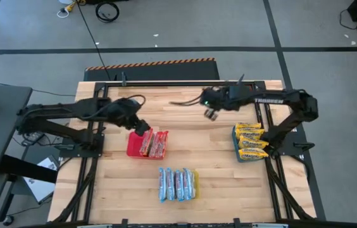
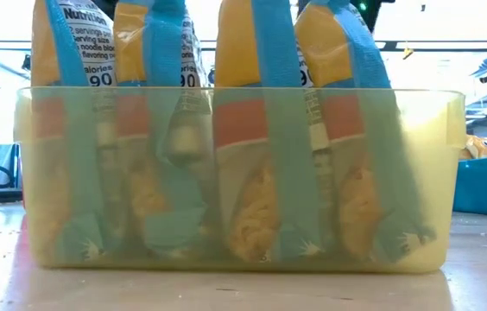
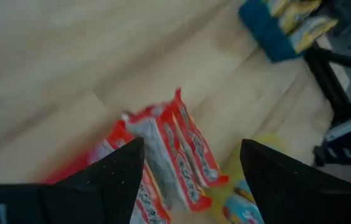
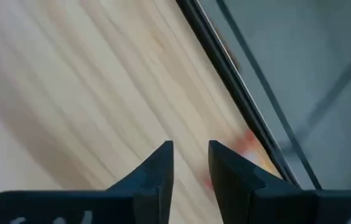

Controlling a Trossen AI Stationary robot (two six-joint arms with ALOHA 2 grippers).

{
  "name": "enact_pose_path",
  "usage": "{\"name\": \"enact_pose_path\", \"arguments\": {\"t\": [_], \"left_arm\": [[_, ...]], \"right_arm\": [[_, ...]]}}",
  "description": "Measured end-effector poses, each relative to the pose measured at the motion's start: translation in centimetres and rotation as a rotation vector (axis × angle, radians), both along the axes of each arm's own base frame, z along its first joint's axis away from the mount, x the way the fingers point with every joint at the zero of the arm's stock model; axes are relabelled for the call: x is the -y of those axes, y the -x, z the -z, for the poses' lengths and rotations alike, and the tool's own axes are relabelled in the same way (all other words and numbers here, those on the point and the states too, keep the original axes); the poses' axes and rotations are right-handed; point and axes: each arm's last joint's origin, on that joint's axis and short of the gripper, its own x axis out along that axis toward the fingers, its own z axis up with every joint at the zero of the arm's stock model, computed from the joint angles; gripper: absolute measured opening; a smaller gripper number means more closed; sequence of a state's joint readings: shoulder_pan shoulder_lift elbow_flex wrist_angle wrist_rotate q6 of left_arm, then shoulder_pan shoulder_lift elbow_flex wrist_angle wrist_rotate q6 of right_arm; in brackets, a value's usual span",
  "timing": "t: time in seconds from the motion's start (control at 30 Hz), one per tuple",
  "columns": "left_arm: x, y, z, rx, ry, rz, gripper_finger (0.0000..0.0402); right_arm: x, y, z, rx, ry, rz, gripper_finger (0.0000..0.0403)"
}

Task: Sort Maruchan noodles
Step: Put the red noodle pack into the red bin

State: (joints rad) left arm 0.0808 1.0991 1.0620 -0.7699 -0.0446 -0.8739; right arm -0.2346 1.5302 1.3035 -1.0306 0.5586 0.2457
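The Maruchan noodles, small crinkly plastic packets, stand sorted by colour in three groups on the pale wooden tabletop (image 1: 121, 183). The red packets with yellow print (image 1: 154, 144) stand on edge in a flat red square tray (image 1: 133, 144), left of the middle of the tabletop. The blue-and-white packets (image 1: 175, 184) stand side by side in a translucent yellow tray (image 2: 416, 173) near the middle of the front edge; the low view looks straight through that tray's wall at their lower ends. The yellow-orange packets (image 1: 250, 141) are stacked in a blue tray (image 1: 236, 140) close to the right edge.

The left gripper (image 1: 145, 128) hangs over the back left corner of the red tray, just beside the red packets. In the left wrist view its two dark fingers (image 3: 116, 177) are spread wide apart with nothing between them, the red packets showing in the gap below.

The right gripper (image 1: 211, 114) hovers over bare wood toward the back edge, right of the middle and well apart from every tray. In the right wrist view its fingers (image 4: 157, 171) are only a narrow gap apart and hold nothing, with the black metal frame rail (image 4: 225, 81) at the tabletop's edge running beyond them.
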Motion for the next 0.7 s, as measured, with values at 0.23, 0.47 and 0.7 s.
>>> {"name": "enact_pose_path", "arguments": {"t": [0.23,0.47,0.7], "left_arm": [[1.8,1.2,-1.7,0.118,-0.151,-0.015,0.0267],[3.0,1.3,-1.9,0.13,-0.215,-0.019,0.0267],[3.3,1.3,-1.9,0.131,-0.235,-0.023,0.0267]], "right_arm": [[4.6,6.2,2.9,-0.254,-0.098,0.052,0.0171],[6.1,9.2,9.0,-0.458,-0.087,-0.016,0.0228],[7.6,9.3,12.4,-0.562,-0.07,-0.055,0.0209]]}}
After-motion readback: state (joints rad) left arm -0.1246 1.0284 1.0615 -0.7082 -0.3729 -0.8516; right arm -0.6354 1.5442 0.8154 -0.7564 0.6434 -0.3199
